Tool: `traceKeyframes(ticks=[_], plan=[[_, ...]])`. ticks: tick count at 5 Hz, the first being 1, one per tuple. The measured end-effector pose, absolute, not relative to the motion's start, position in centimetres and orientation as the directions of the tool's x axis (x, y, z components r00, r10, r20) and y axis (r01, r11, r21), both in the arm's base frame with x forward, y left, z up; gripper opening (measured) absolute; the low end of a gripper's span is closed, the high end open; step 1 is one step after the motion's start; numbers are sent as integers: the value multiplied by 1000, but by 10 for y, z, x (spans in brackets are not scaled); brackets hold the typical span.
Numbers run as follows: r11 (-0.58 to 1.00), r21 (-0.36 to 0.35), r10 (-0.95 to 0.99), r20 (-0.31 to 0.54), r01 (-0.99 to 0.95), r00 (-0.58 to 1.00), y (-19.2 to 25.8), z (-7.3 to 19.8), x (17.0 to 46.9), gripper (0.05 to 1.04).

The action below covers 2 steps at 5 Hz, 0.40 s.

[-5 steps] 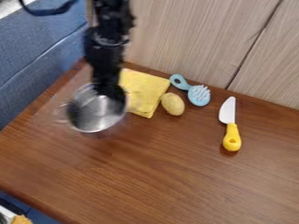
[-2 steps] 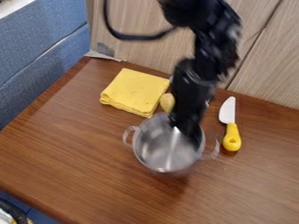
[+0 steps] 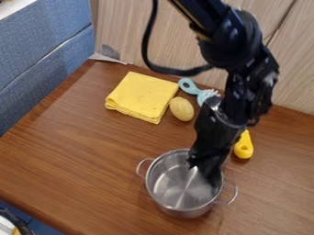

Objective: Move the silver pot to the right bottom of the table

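Note:
My gripper (image 3: 205,169) hangs down from the upper right, its tip at the inner right side of the silver pot (image 3: 178,186). The pot is upright, low in the view and a little right of the middle, with a wire handle on its left and another on its right. Part of the pot's far right rim is hidden behind the gripper. How the gripper holds the pot cannot be made out.
A folded yellow cloth (image 3: 142,96) lies at the back left of the table (image 3: 80,147), beside a potato (image 3: 182,109). Behind the arm are a blue brush (image 3: 189,86), partly covered, and a knife's yellow handle (image 3: 243,146). A wooden wall borders the back.
The pot and my gripper have travelled together from the left side, over the cloth's near edge, toward the lower right. The cloth, potato and knife have stayed where they were.

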State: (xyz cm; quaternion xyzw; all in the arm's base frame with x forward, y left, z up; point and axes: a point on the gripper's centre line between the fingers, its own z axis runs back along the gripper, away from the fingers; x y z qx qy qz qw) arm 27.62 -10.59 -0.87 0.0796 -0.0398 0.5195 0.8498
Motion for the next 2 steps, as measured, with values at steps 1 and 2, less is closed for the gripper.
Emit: traceKeyframes(ticks=[1,2], plan=[[468,91,863,165,-879,477,-107,-12,273,102],[466,87,863,175,-880,474,-105,-13,274,278]])
